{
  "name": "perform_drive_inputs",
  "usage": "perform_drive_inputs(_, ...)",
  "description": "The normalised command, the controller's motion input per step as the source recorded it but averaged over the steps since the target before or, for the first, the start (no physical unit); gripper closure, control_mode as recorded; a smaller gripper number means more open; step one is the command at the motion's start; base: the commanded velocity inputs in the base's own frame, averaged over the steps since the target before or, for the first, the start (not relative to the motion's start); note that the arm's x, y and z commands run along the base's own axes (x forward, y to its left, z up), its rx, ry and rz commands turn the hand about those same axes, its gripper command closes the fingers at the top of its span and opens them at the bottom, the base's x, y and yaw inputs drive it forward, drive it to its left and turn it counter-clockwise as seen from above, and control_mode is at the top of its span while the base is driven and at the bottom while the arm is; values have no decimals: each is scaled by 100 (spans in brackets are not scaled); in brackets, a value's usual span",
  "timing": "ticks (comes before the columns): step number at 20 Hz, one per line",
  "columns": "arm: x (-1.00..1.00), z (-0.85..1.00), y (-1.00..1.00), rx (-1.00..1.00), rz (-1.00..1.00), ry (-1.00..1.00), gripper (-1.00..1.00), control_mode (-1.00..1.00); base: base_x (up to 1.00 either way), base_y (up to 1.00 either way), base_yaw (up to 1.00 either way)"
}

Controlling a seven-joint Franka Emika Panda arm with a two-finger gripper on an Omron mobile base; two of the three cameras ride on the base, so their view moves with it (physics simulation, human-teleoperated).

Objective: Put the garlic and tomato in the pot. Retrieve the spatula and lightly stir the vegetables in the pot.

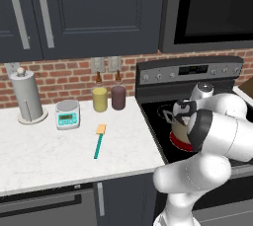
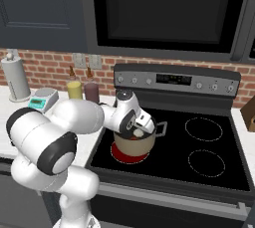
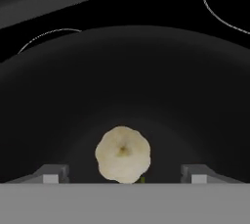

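Lying between gripper [image 3: 122, 179] tips: garlic [image 3: 122, 154].

garlic [image 3: 122, 154] in pot [image 2: 132, 145], on stove [image 2: 209, 172].

White marble counter [image 1: 44, 156] as reference: at its back left a paper towel roll [image 1: 25, 96] on a stand; right of that a small kitchen scale [image 1: 67, 114]; further right a yellow bottle [image 1: 100, 96] beside a maroon bottle [image 1: 118, 95]; the stove [image 2: 209, 142] adjoins its right edge.
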Motion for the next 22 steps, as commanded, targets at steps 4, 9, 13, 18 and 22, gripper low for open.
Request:
perform_drive_inputs(4,-25,15,-1,0,1,-2,-100,-100,0,0,0)
perform_drive_inputs(9,-63,72,0,5,0,-12,-100,-100,0,0,0)
perform_drive_inputs(13,-26,64,0,6,0,-1,-100,-100,0,0,0)
perform_drive_inputs(18,-45,64,24,4,2,0,-100,-100,0,0,0)
perform_drive_inputs(22,-92,72,72,0,14,0,-100,-100,0,0,0)
